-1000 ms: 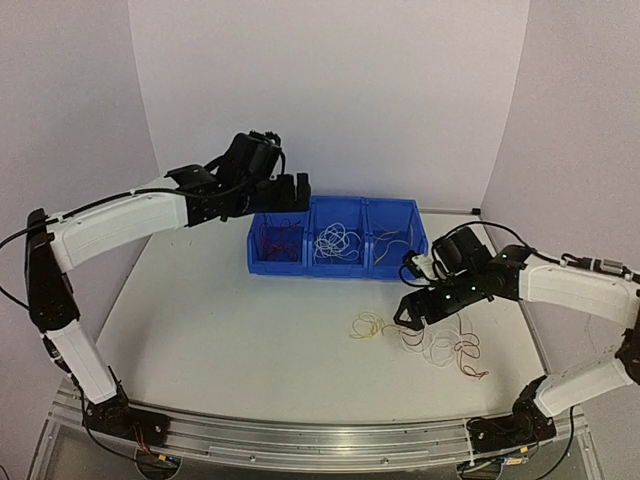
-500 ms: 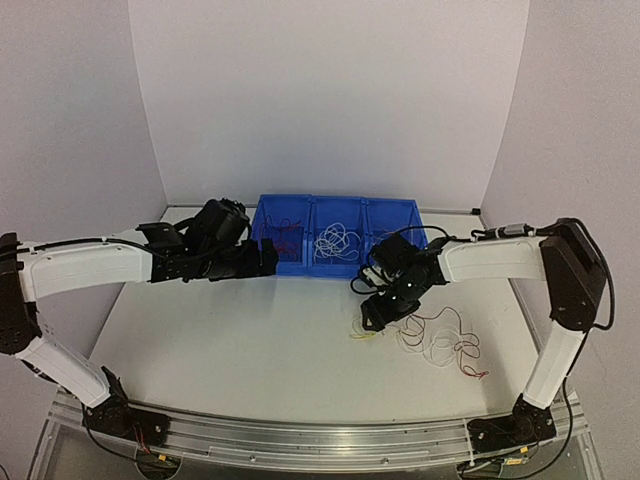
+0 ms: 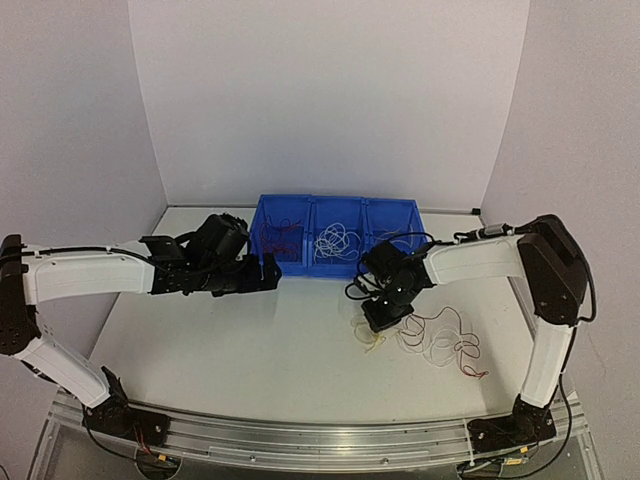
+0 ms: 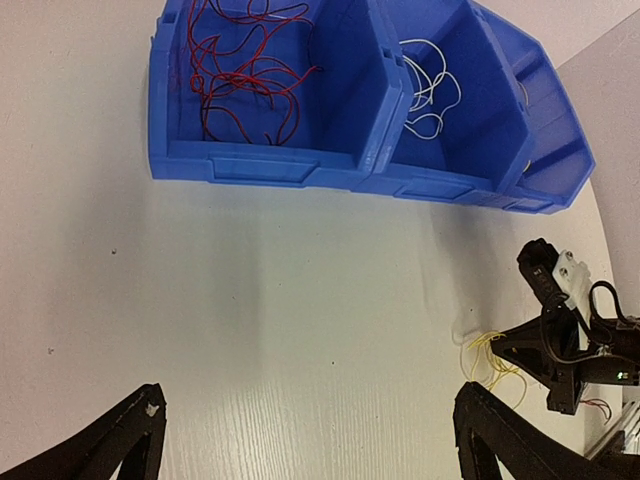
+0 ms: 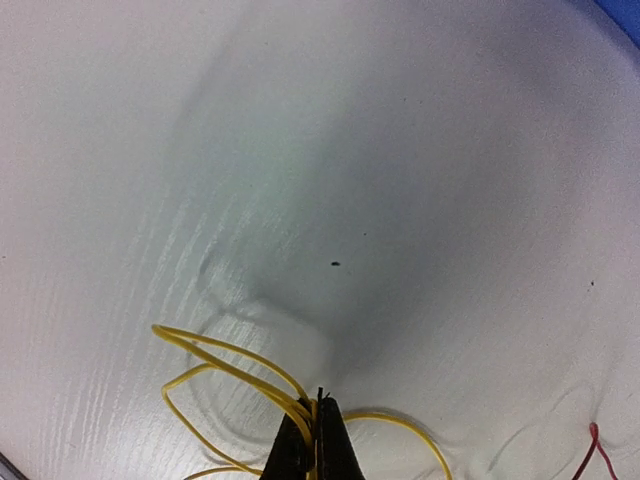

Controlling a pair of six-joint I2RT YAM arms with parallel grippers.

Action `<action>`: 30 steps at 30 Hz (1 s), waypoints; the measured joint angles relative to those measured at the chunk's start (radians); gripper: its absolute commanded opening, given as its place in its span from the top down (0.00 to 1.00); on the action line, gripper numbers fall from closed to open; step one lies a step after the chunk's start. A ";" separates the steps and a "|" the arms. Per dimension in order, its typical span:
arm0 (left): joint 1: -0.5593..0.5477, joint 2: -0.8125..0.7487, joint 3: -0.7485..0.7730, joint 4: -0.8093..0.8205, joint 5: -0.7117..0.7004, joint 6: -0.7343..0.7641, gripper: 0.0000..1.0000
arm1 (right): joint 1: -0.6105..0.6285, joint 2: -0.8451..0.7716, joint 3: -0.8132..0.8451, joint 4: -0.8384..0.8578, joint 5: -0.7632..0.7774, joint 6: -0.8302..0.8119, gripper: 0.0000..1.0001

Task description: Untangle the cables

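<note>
The cables point(image 3: 440, 338) lie as a loose tangle of white, red and yellow wires on the table, right of centre. My right gripper point(image 3: 381, 320) points down at the tangle's left edge. In the right wrist view this gripper point(image 5: 318, 412) is shut on the yellow cable loops point(image 5: 225, 362), which fan out to the left on the table. My left gripper point(image 3: 268, 272) hovers open just in front of the blue bin's left end, holding nothing. In the left wrist view its gripper point(image 4: 310, 425) frames bare table, with the yellow loops point(image 4: 488, 355) by its right finger.
A blue three-part bin point(image 3: 335, 268) stands at the back, with red wires point(image 4: 245, 75) in the left part, white wires point(image 4: 428, 85) in the middle and yellowish ones point(image 3: 392, 240) on the right. A red wire end point(image 5: 595, 445) lies right of my right gripper.
The right gripper has swung left, come down and shut on the yellow loops. The left arm has dropped from above the bin to low in front of it, still open.
</note>
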 measured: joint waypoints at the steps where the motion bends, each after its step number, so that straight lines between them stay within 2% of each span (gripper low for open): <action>1: -0.001 -0.003 -0.008 0.002 0.001 -0.001 0.00 | 0.001 -0.010 0.001 0.000 -0.009 0.004 1.00; 8: -0.001 -0.052 -0.082 0.036 0.017 -0.013 0.00 | 0.004 -0.214 0.039 0.002 -0.057 0.008 1.00; 12: -0.005 -0.079 -0.113 0.051 0.020 -0.028 0.00 | 0.003 -0.322 0.099 0.021 -0.007 -0.028 1.00; 21: -0.005 -0.087 -0.126 0.069 0.024 -0.042 0.00 | -0.077 -0.324 0.245 0.025 0.049 -0.084 1.00; 26: -0.012 -0.073 -0.166 0.229 0.136 0.027 0.00 | -0.085 -0.330 0.286 0.034 -0.013 -0.068 1.00; 30: -0.066 0.031 -0.167 0.413 0.233 0.087 0.00 | -0.083 -0.337 0.286 0.034 -0.081 -0.014 1.00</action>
